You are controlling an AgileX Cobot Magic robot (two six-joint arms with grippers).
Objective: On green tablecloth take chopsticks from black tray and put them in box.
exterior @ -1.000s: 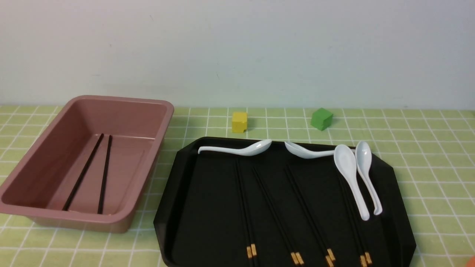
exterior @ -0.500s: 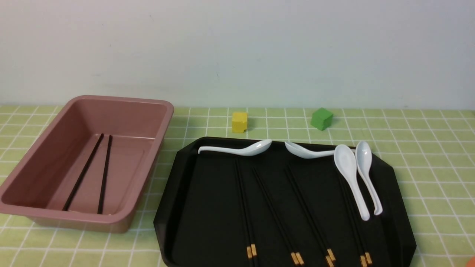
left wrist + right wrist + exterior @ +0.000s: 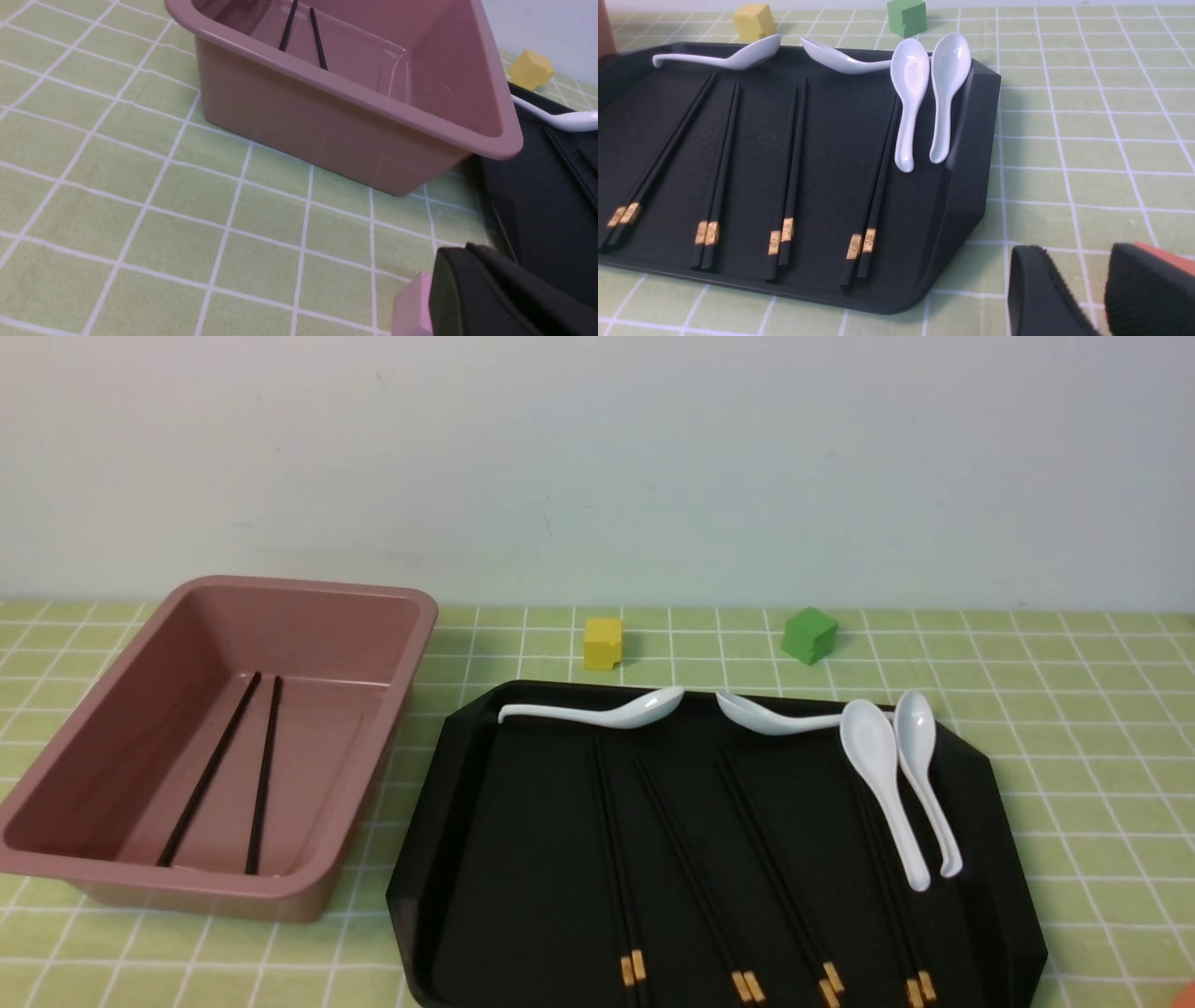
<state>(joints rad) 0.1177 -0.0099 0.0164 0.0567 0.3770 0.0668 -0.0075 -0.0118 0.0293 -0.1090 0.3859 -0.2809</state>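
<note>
The black tray (image 3: 420, 859) lies on the green tablecloth (image 3: 1074, 728) and holds several pairs of black chopsticks (image 3: 686, 859) with gold bands, side by side; they also show in the right wrist view (image 3: 794, 154). The pink box (image 3: 392, 607) stands left of the tray with two chopsticks (image 3: 264, 775) on its floor, also seen in the left wrist view (image 3: 317, 44). My left gripper (image 3: 467, 249) is shut and empty, low over the cloth by the box's near corner (image 3: 495, 140). My right gripper (image 3: 1078, 261) is open and empty, over the cloth beside the tray's rim (image 3: 966, 186).
Several white spoons (image 3: 878, 775) lie along the tray's far and right side, two of them beside the rightmost chopstick pair (image 3: 878, 186). A yellow cube (image 3: 602, 642) and a green cube (image 3: 808, 635) sit on the cloth behind the tray. A wall stands behind the table.
</note>
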